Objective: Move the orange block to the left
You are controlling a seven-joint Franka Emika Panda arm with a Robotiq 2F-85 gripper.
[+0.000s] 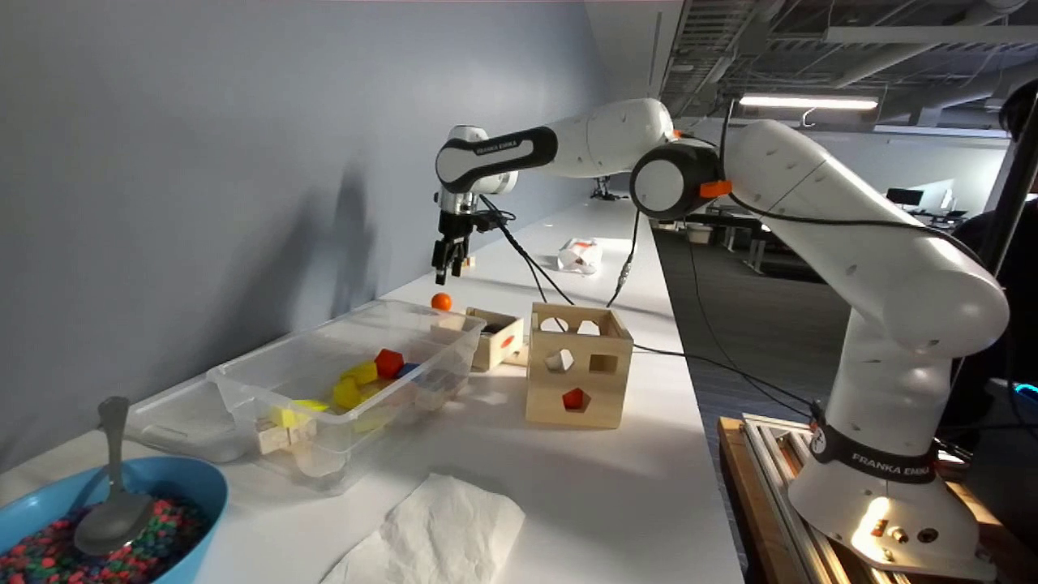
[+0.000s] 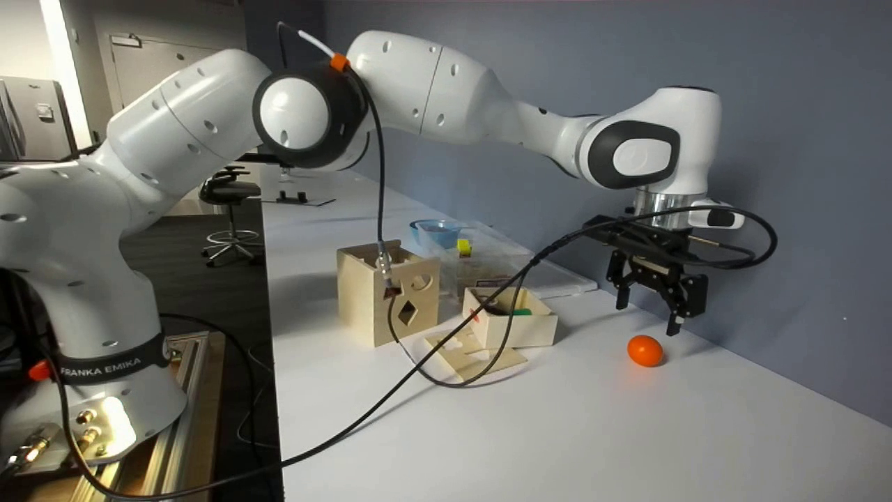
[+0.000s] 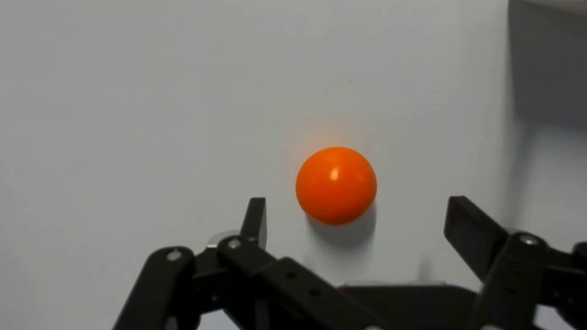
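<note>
The orange ball (image 2: 645, 351) rests near the edge of the tabletop (image 2: 557, 432) along the wall (image 2: 787, 230); from it a wide stretch of surface goes toward the opposite edge, and an open wooden box (image 2: 536, 331) stands near. Above the ball hangs the gripper (image 2: 648, 313), its fingers (image 3: 472, 233) spread wider than the ball, holding nothing. The arm (image 1: 876, 259) bears "FRANKA EMIKA". The ball looks round, so its long axis I cannot tell
</note>
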